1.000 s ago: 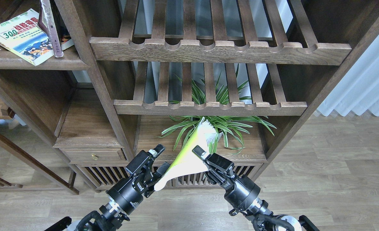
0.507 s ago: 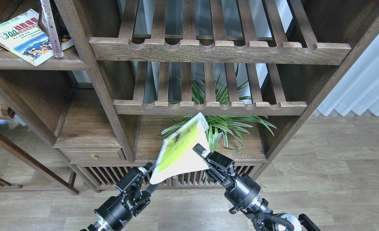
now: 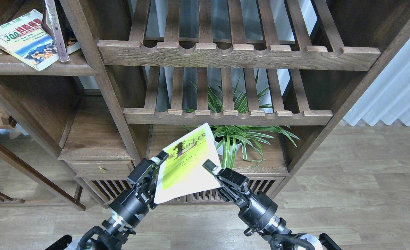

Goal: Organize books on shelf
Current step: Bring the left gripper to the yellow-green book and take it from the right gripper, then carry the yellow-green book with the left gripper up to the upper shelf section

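Shelf (image 3: 34,67) of dark wood, wood-plank floor (image 3: 364,194) below.

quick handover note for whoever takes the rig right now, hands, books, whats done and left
Right hand: shut on the yellow-green book, held in mid-air before the plant.
Left hand: at the book's left edge; grip unclear.
"300" book lies flat on the shelf, upper left; maroon book leans beside it.
Left: shelve the yellow-green book, stand the others up.
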